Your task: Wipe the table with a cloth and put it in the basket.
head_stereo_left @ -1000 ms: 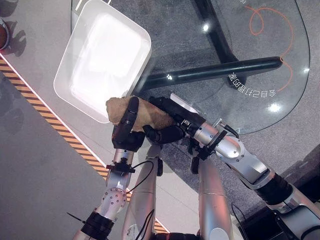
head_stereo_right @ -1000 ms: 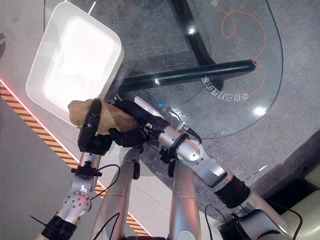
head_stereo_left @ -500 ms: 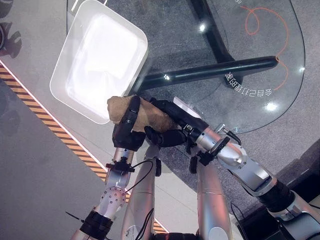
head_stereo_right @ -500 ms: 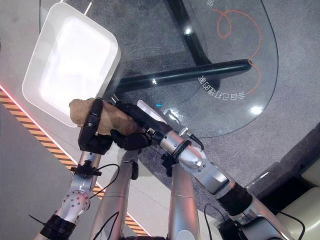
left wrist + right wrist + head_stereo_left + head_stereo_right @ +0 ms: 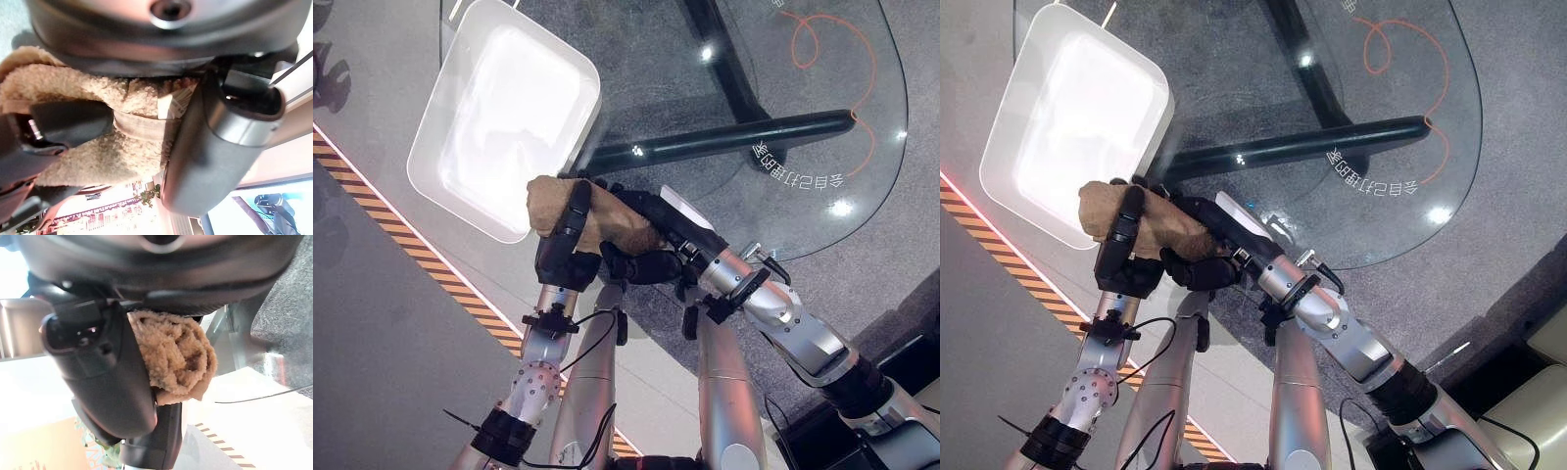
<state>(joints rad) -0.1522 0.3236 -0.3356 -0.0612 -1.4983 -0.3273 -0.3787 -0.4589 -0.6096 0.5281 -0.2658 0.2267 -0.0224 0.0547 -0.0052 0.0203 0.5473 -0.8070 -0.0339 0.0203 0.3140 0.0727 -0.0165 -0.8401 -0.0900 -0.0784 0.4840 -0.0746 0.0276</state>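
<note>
A brown fluffy cloth [image 5: 607,223] is bunched up and held in the air between both hands, at the near rim of the white basket [image 5: 433,186]. My left hand [image 5: 563,257] grips its left end, one finger lying over the top. My right hand [image 5: 644,262] wraps the right part, thumb curled underneath. In the left wrist view the cloth [image 5: 88,147] is pressed between dark fingers. In the right wrist view the cloth [image 5: 178,357] sits wadded against the thumb [image 5: 110,382]. The basket stands at the left end of the round glass table [image 5: 803,108].
A black table leg [image 5: 734,142] runs under the glass. An orange looped line [image 5: 847,59] shows through the far right of the tabletop. An orange-and-black striped tape [image 5: 421,264] crosses the floor on the left, beside grey carpet [image 5: 891,255].
Both hands hold the cloth in nearly the same place, its left end still overlapping the near rim. The view itself has shifted slightly.
</note>
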